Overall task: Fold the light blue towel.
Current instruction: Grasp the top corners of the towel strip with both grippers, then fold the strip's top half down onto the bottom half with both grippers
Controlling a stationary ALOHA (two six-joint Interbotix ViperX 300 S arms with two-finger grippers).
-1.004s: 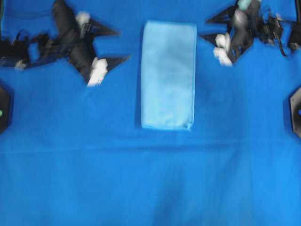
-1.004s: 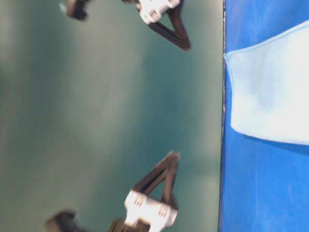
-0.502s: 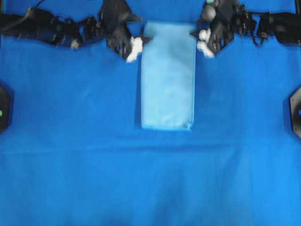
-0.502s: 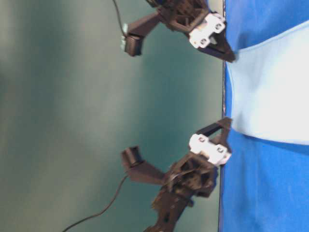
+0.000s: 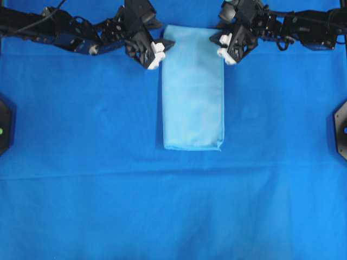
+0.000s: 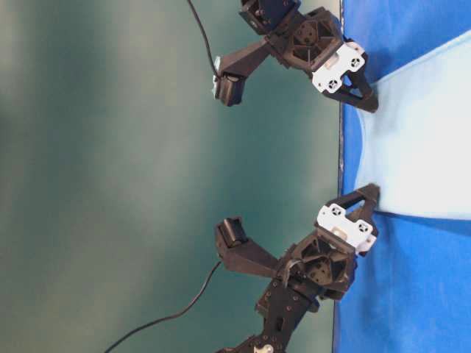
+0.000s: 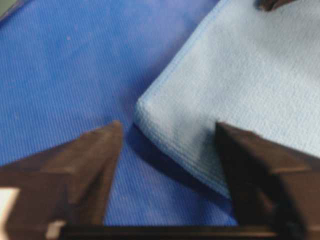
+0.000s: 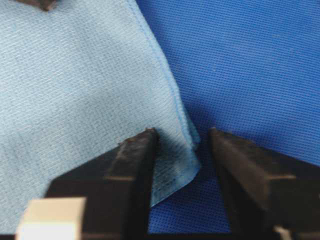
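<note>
The light blue towel [image 5: 192, 92] lies flat as a long folded rectangle on the deep blue cloth, and it also shows in the table-level view [image 6: 423, 132]. My left gripper [image 5: 162, 51] is at its far left corner. In the left wrist view the jaws [image 7: 167, 127] straddle that thick folded corner of the towel [image 7: 240, 75], still open with a gap. My right gripper [image 5: 221, 50] is at the far right corner. Its jaws [image 8: 181, 132] stand open around the thin hemmed corner of the towel [image 8: 75, 90], one finger over the towel, the other over the cloth.
The royal-blue cloth [image 5: 173, 206] covers the whole table. Black fixtures sit at the left edge [image 5: 3, 127] and the right edge [image 5: 341, 127]. Both arms and their cables stretch along the far edge. A green wall [image 6: 110, 176] stands behind.
Both grippers have swung in from the sides and come down onto the towel's two far corners. Their jaws have narrowed around the corners.
</note>
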